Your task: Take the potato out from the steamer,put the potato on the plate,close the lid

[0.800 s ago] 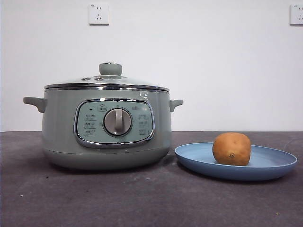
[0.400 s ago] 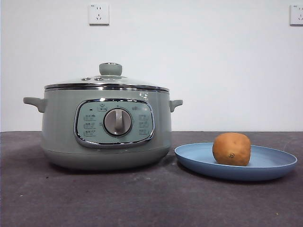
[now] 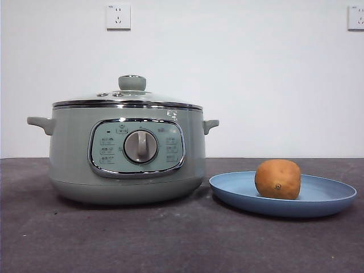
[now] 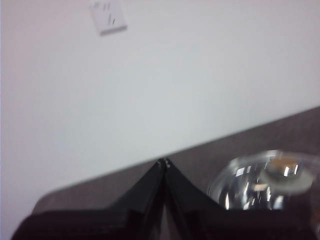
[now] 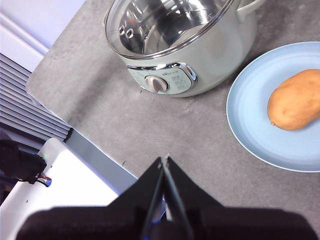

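Nothing has shifted since earlier frames: potato (image 3: 277, 179) rests on plate (image 3: 335, 196), glass lid (image 3: 128, 100) seated on steamer (image 3: 68, 153). Left pincer (image 4: 163, 162) and right pincer (image 5: 164, 159) both closed, empty, well clear. Lid looks heavy, fragile, slick; take it by the knob (image 3: 132, 83).

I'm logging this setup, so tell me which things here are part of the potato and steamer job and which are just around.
Job things: potato on the plate; steamer with its lid on; left gripper and right gripper, both shut and away.

Just around: two wall sockets, grey table.
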